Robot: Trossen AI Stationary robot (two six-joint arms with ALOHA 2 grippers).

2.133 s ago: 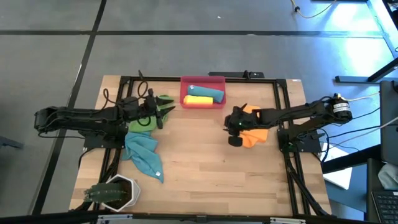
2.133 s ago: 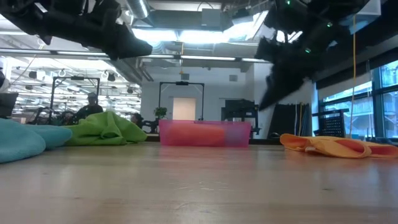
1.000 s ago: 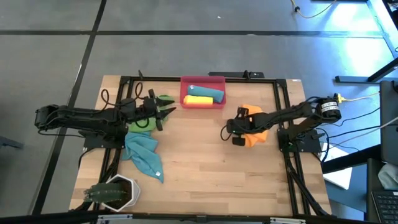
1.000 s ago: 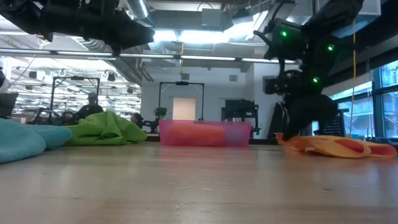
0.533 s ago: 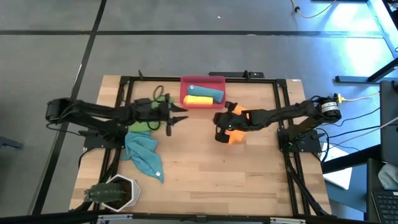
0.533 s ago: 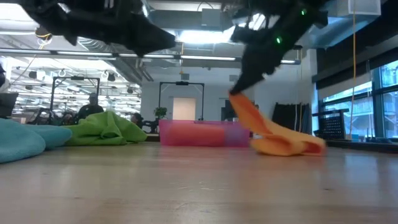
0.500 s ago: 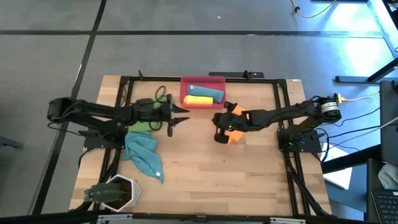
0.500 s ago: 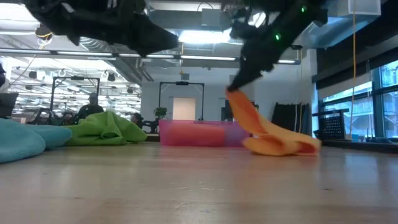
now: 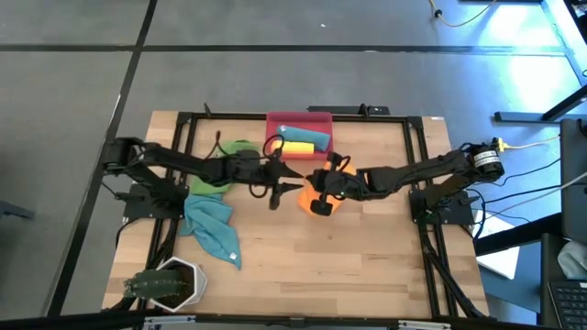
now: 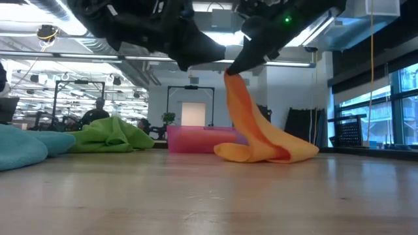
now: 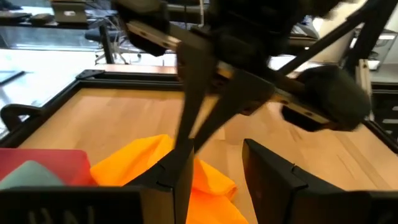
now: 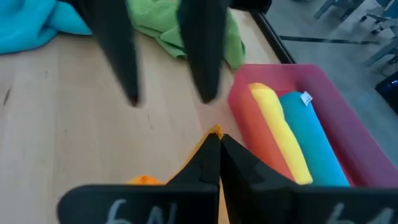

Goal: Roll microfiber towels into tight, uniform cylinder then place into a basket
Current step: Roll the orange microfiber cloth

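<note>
The orange towel (image 9: 305,198) sits at mid-table, one corner raised, with my right gripper (image 9: 313,183) shut on that corner. Reaching in from the left, my left gripper (image 9: 289,179) is open, and its fingers (image 11: 177,171) stand close by the raised cloth; whether they touch it I cannot tell. The red-pink basket (image 9: 299,117) at the far edge holds a yellow roll (image 12: 280,134) and a teal roll (image 12: 314,140). A green towel (image 9: 240,147) and a teal towel (image 9: 213,229) lie crumpled on the table's left side. My right gripper pinches a corner of the orange towel (image 12: 215,131) between its two shut fingers. The fingers slant down from the table's right. The cloth hangs slack below them, and its bunched lower end (image 10: 261,155) rests on the table.
A white hexagonal pot with a plant (image 9: 170,282) stands at the near left corner. Black frame rails (image 9: 417,183) run along the table's sides. Bare wood (image 9: 330,257) lies in the near half of the table.
My right gripper has shut on the orange towel's corner, risen and gone toward the table's left; the towel has been dragged from the right side to mid-table, its corner lifted, its lower end trailing on the wood. My left gripper has swung right from the green towel toward the orange one.
</note>
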